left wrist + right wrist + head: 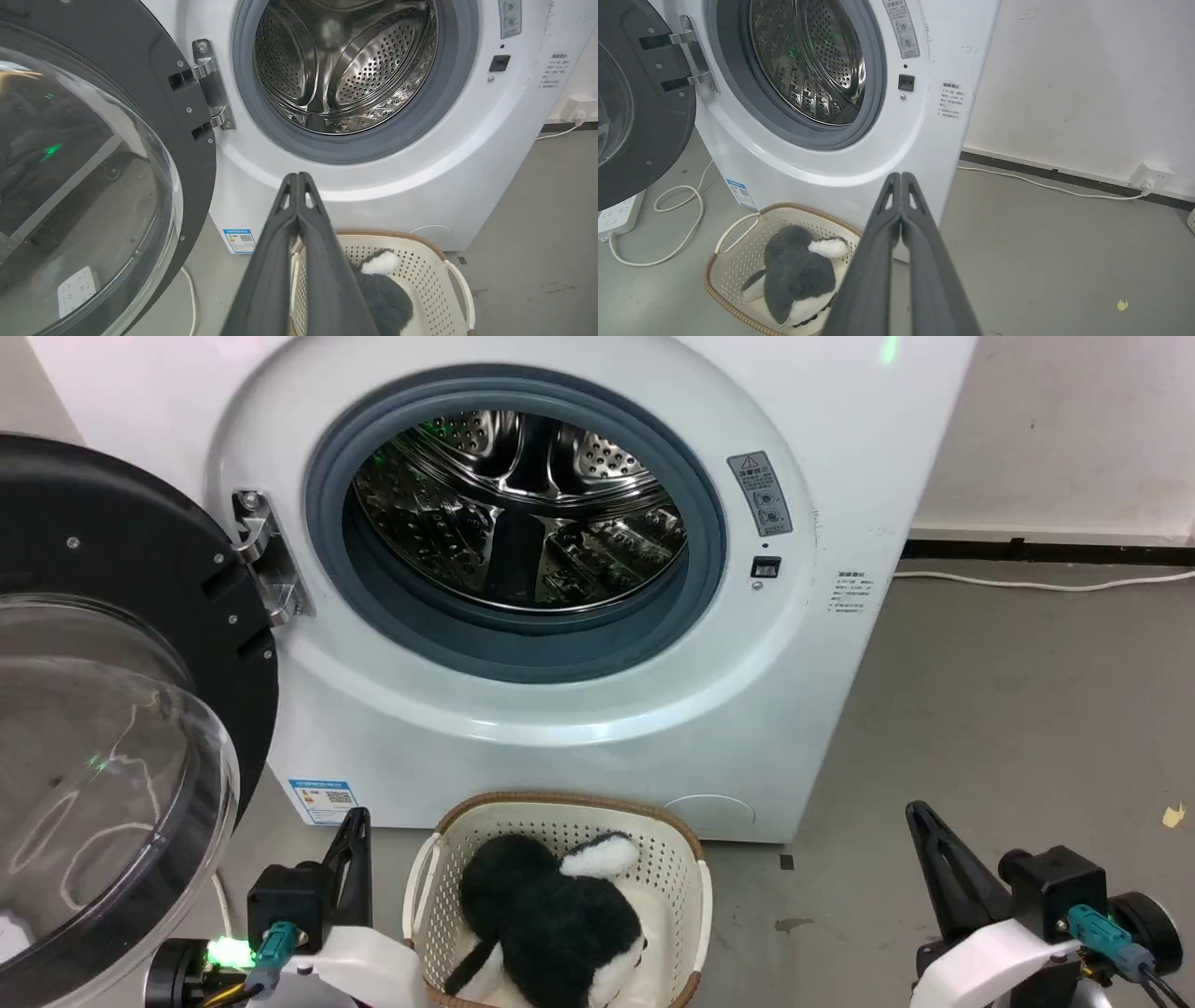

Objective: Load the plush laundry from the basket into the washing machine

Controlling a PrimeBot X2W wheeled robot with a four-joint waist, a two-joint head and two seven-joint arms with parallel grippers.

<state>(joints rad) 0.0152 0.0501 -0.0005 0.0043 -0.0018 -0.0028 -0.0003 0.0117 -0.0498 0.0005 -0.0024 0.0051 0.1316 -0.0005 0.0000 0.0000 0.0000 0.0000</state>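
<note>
Right, left gripper (297, 179) first: its two long dark fingers are pressed flat together, clenched on nothing, tips pointing at the white front of the washing machine (373, 186) just below the porthole. Over to the right gripper (901, 179), same story: fingers shut tip to tip, holding nothing, out above the grey floor (1041, 242) by the machine's right corner.

Between the two arms sits the basket (674, 868), down on the floor just in front of the machine, with the left gripper close beside its left handle and the right gripper well apart on the other side. And there's the plush laundry (546, 910), lying inside the basket, a heap of black fluff with a white tip toward the machine, an ear or a tail, hard to say from here.

Further out, the door (121, 523) is swung wide open to the left, clear dome facing out. The grey rubber ring (709, 560) frames the shiny steel drum (523, 513). A white cable (682, 224) loops across the floor left of the basket.
</note>
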